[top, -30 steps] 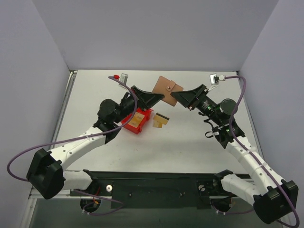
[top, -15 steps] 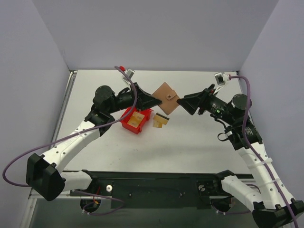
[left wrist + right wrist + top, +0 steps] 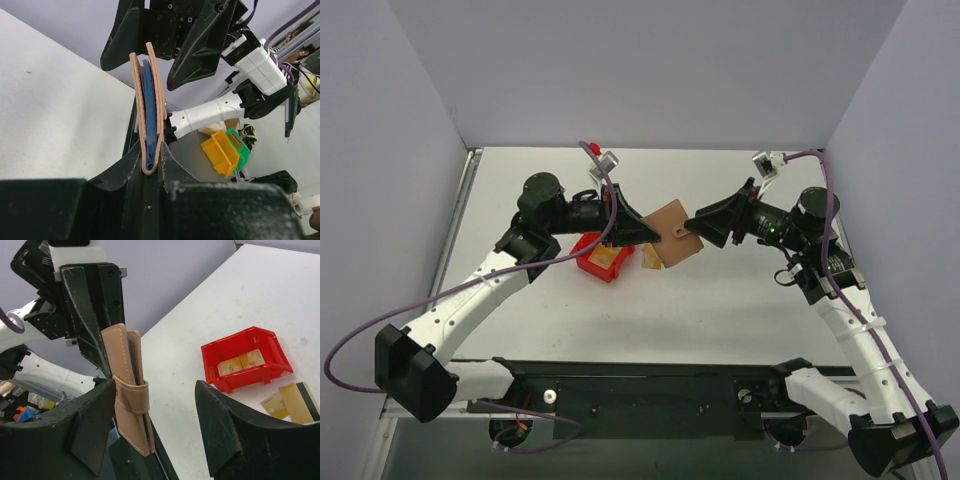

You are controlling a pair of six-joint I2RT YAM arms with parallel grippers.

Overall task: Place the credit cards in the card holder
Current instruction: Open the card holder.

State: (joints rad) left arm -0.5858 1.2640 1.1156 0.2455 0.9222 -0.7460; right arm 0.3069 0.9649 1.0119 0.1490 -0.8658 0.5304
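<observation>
A: Entry. Position of the small flat brown leather-like folding card holder (image 3: pixel 670 245)?

B: Held in the air between the two arms, above the middle of the white table (image 3: pixel 720 310). It is folded. The left wrist view shows it edge-on, with dark blue lining between the two brown leaves.

A: Left gripper (image 3: pixel 150 162)?

B: Clenched on the card holder at its folded end, one black finger pressed against each face. The free edges point away, toward the right arm.

A: Right gripper (image 3: pixel 155 385)?

B: Released, jaws spread wide. The card holder stands just beside the finger on the left of the right wrist view. I cannot tell whether it touches that finger. The other finger is well apart from it.

A: Clasp?

B: The brown clasp tab (image 3: pixel 131 395) wraps across both leaves on the edge facing the right wrist camera.

A: The thin flat gold-yellow rectangular credit cards (image 3: pixel 294 402)?

B: Two lie loose on the table just beside the red plastic bin (image 3: pixel 230 347), and one shows a dark stripe. More lie inside the bin, but the count is unclear. In the top view the loose cards sit below the held card holder and are partly hidden by it.
</observation>
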